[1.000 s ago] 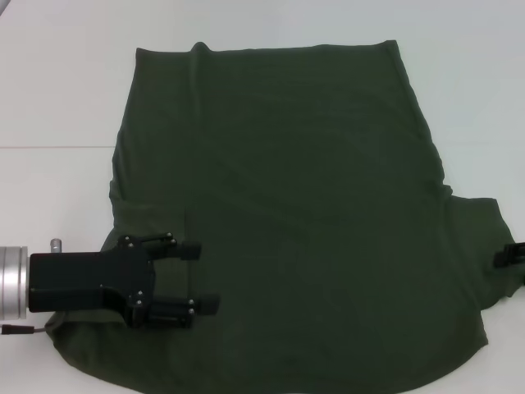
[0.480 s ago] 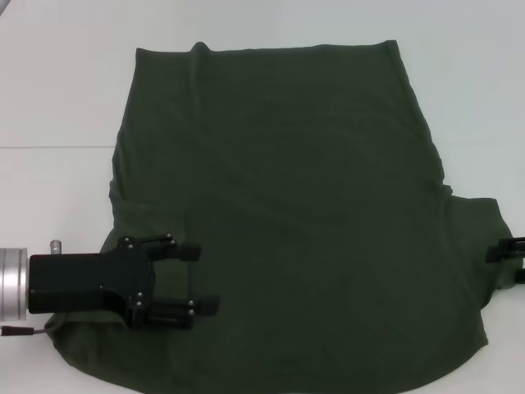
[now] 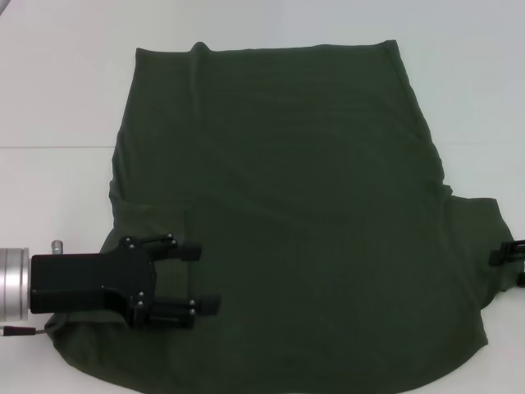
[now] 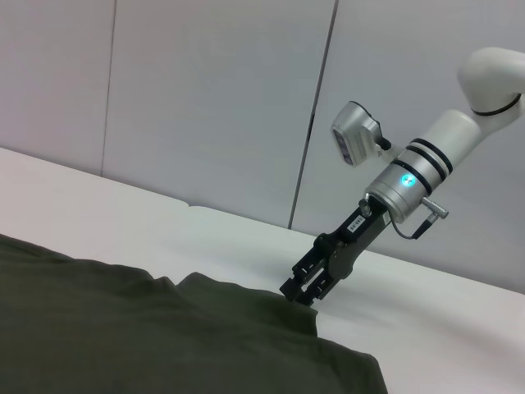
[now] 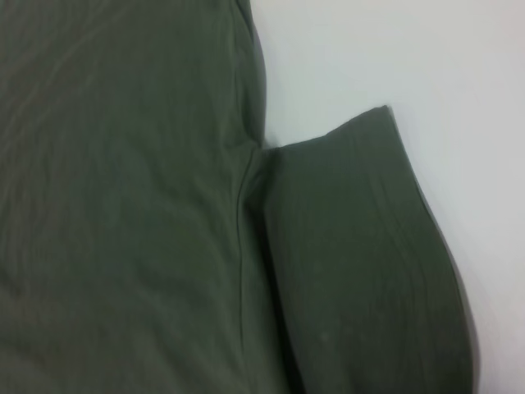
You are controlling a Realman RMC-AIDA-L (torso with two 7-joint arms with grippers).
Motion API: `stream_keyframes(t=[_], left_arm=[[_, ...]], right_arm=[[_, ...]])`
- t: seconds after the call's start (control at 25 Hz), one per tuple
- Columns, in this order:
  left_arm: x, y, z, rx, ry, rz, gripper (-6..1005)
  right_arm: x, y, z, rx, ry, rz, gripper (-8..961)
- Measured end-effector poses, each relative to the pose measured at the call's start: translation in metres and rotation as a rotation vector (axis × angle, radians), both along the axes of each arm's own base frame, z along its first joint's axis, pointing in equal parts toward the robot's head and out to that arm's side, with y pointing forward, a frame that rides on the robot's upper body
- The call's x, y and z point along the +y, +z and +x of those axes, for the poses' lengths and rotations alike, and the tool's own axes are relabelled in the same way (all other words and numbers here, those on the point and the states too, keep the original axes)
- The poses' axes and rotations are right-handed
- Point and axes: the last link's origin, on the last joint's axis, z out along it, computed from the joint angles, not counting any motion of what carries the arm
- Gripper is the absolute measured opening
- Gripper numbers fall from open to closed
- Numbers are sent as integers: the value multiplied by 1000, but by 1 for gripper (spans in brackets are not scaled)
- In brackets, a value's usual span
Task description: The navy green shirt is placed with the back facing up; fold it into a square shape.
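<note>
lying spread flat and back up across the white surface (image 3: 49, 90), the navy green shirt (image 3: 287, 180), with its left sleeve already turned in over the body and its right sleeve (image 5: 361, 263) sticking out onto bare white. hovering low over the folded left side, near the bottom hem, the left claw (image 3: 205, 277), its two fingers parted and gripping nothing. reaching in at the outer edge of the right sleeve, the right claw (image 4: 302, 289), tips down at the cloth's edge; impossible to tell whether clenched or released, or whether pinching any fabric yet. judging the risks: catching only the top layer of the sleeve and letting it slip out mid-fold; dragging the whole shirt sideways if pulling before a firm pinch, undoing the flat lay and skewing the final square; bunching the seam at the armpit, where wrinkling is already showing in the right wrist view. reading for writing: none showing on the plain back of the shirt, no brand or label legible anywhere
</note>
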Motion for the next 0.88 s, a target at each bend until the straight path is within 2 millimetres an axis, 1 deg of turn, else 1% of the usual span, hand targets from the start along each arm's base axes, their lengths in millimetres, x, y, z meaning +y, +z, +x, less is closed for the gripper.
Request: stream_keyframes(t=[0.24,0.36,0.56,0.88], left_arm=[[1,0,0,0,-2,1,902],[1,1,1,-1,-4,2,902],[2,1,2,-1,-6,2,902],[3,1,3,0,-11,4,902]], right_arm=[[0,0,0,-6,-9,-8,707],[1,-1,-1,-11,-4,-15,606],[3,-1,-4,-10,0,-19,504],[1,-2,-1,-42,-31,-51,505]])
